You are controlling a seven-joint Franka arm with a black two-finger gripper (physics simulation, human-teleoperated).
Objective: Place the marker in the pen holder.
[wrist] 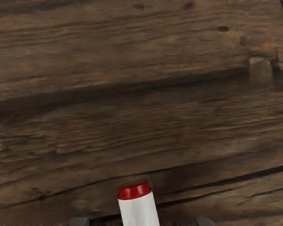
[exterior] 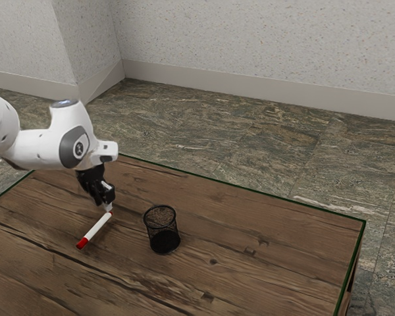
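Hanging: tool (exterior: 108, 205), pointing down at the marker's (exterior: 97, 228) smaller red end
Tool: open, fingers (wrist: 79, 221) apart, the marker between their tips with a gap on each side
Marker: lying on the counter (exterior: 276, 270), under the tool at one end, its body reaching away from it
Holder (exterior: 163, 241): upright near the tool, apart from the marker

Room of unclear kind, speckled pale walls (exterior: 250, 39), stone-look floor (exterior: 250, 145), wooden table (exterior: 283, 247)

Green-edged wooden table (exterior: 283, 263), veined gray-brown floor (exterior: 237, 145), speckled pale walls (exterior: 250, 39) above plain baseboard (exterior: 250, 88).
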